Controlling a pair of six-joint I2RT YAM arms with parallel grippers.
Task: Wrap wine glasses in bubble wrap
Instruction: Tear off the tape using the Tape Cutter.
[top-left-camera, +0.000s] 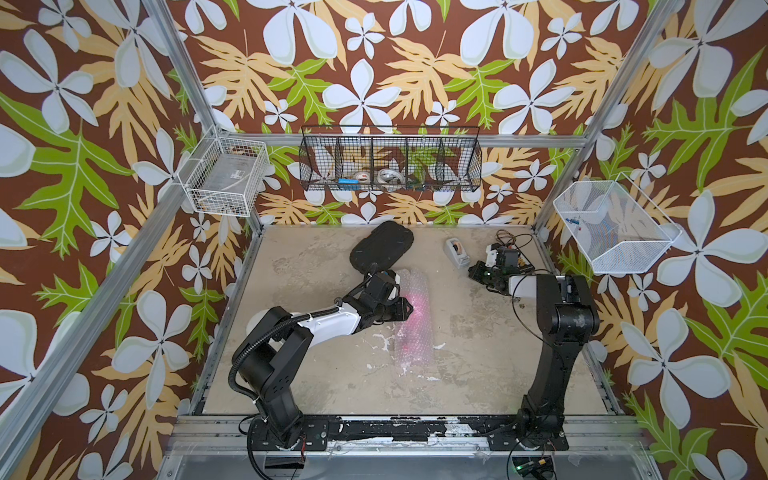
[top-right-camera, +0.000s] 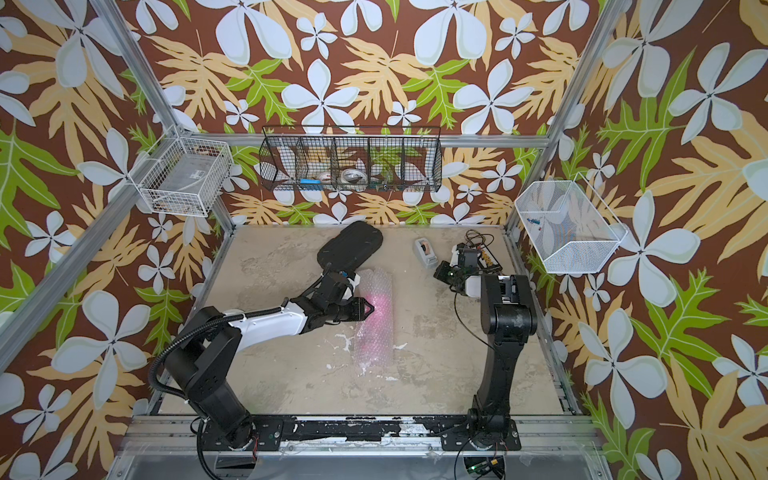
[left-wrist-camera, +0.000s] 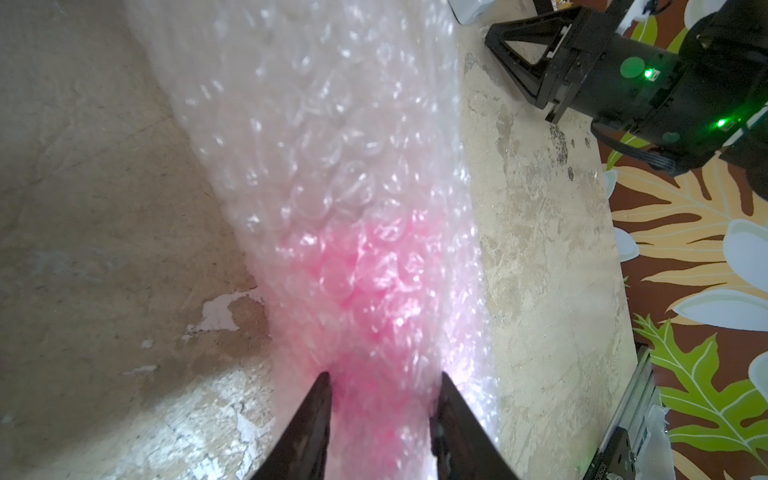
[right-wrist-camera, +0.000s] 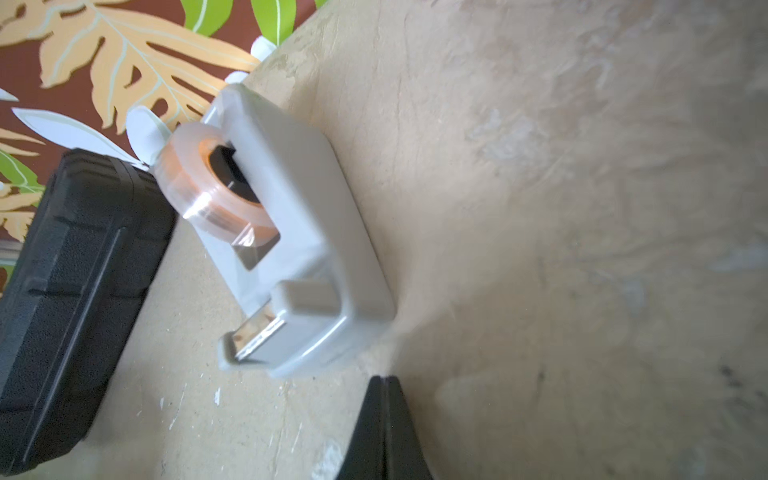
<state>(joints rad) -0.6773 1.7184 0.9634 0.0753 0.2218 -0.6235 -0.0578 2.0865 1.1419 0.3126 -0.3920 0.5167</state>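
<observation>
One wrapped goblet: left claw clamps bubble wrap round it; right claw closed, empty, near tape dispenser at tabletop's 1 o'clock.

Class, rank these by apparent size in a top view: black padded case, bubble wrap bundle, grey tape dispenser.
1. bubble wrap bundle, narrowly.
2. black padded case.
3. grey tape dispenser, clearly smallest.

in a top view the bubble wrap lies rolled up on the table, with the pink goblet showing faintly through it. the left gripper meets the roll's side at the pink patch. the right gripper is just beside the grey tape dispenser, and a black padded case lies near the roll's far end
</observation>
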